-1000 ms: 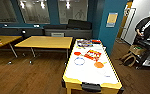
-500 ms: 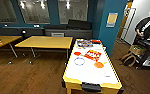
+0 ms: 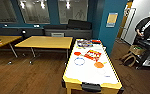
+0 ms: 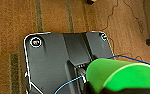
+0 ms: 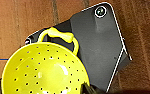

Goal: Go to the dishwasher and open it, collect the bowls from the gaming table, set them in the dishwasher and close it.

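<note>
My left pincer holds a green bowl; I see the bowl big and close by my left wrist, over the brown wood floor, but I cannot make out the fingers, so I cannot tell how wide they are; a thin blue wire runs by the bowl. My right pincer has a yellow bowl with little holes and a loop handle close to it; here too I cannot tell if the fingers are tight or wide. Both bowls hang above the floor, not on any surface.

From my head I look down at a long game table with a white top and yellow edges, right in front of me; flat things lie on it: a red disc, a blue ring, an orange disc and a red box. To the left stand two wood surfaces. A person in dark clothes stands at the far right, by a cart.
</note>
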Available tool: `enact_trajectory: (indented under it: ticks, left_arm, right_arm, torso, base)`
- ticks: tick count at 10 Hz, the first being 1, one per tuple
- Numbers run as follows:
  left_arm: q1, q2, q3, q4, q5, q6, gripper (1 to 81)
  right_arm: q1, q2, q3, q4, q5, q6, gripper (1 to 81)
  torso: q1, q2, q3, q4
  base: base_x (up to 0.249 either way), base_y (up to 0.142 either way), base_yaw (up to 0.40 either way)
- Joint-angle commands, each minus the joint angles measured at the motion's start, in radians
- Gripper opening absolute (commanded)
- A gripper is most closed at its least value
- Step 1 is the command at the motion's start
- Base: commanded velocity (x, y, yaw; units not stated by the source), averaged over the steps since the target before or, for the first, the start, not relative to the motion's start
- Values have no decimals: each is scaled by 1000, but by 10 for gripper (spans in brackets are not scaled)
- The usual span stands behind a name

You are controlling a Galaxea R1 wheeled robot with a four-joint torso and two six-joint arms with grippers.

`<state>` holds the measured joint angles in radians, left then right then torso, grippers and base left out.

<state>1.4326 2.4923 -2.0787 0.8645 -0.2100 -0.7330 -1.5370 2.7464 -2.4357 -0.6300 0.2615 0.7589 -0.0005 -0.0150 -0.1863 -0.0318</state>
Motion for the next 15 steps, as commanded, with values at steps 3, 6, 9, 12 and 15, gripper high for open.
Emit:
enact_trajectory:
  ticks: [3, 6, 9, 12, 15]
  left_arm:
    - [-37, -38, 8, 24, 0, 4, 10]
    - [-37, -36, 8, 27, 1, 4, 10]
    - [-34, -36, -11, 25, 1, 4, 10]
    - [-25, -18, -50, 24, 6, 4, 10]
    - [-24, -4, -70, 25, 12, 4, 10]
  right_arm:
    - [27, -21, 2, -22, -33, -3, 10]
    - [24, -25, 2, -25, -33, -3, 10]
    - [22, -31, 0, -28, -33, -3, 10]
    - [21, -31, -11, -28, -33, -3, 10]
    - [17, -23, -12, -28, -33, -6, 10]
  torso:
    - [1, 0, 0, 0]
    - [1, 0, 0, 0]
    - [1, 0, 0, 0]
    - [1, 0, 0, 0]
    - [1, 0, 0, 0]
  base:
    - [0, 0, -139]
    - [0, 0, -323]
    - [0, 0, -333]
    - [0, 0, -334]
    - [0, 0, -334]
